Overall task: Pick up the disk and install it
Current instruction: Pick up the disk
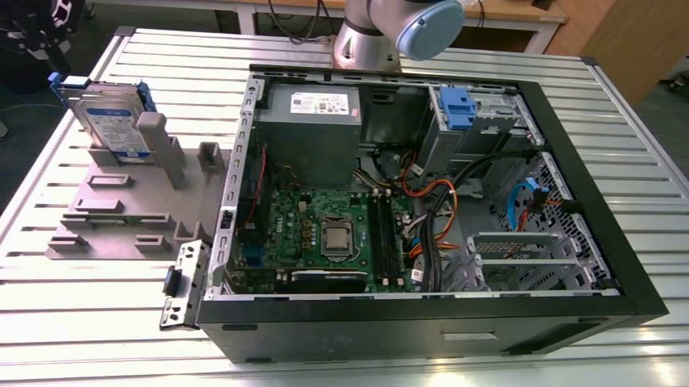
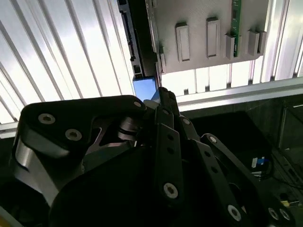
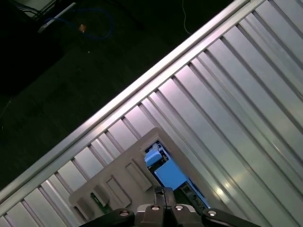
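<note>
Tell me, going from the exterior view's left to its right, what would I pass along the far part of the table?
The disk, upright in its grey holder → the grey power-supply box → the blue plastic bracket → the black side wall of the open computer case.

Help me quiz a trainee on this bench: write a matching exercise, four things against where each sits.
Things:
1. disk
2. power-supply box
3. processor
4. blue bracket

Places:
A. middle of the motherboard
B. upright in the grey holder, outside the case
C. in the case, to the exterior view's right of the power-supply box
D. case corner nearest the arm's base

Pairs: 1-B, 2-D, 3-A, 4-C
</note>
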Controlling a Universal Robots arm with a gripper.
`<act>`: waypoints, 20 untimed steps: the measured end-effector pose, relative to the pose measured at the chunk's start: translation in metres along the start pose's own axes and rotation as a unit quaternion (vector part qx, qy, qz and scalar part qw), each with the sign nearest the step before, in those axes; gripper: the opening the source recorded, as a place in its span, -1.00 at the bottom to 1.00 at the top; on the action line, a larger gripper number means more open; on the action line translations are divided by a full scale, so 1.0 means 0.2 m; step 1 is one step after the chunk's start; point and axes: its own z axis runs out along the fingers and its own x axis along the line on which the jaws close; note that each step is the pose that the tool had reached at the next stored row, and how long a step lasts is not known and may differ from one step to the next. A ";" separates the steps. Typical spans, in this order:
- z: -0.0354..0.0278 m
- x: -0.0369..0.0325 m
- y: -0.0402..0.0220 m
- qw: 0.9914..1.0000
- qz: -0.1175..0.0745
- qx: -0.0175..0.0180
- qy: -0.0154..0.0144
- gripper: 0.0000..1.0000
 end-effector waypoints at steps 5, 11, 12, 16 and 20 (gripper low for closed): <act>0.000 0.000 0.000 1.000 -0.020 0.000 0.001 -0.79; 0.000 0.000 0.000 1.000 -0.020 0.000 0.001 -0.79; 0.000 0.000 0.000 1.000 -0.020 0.000 0.001 -0.79; 0.000 0.000 0.000 1.000 -0.020 0.000 0.001 -0.79; 0.000 0.000 0.000 1.000 -0.025 0.000 0.001 -0.79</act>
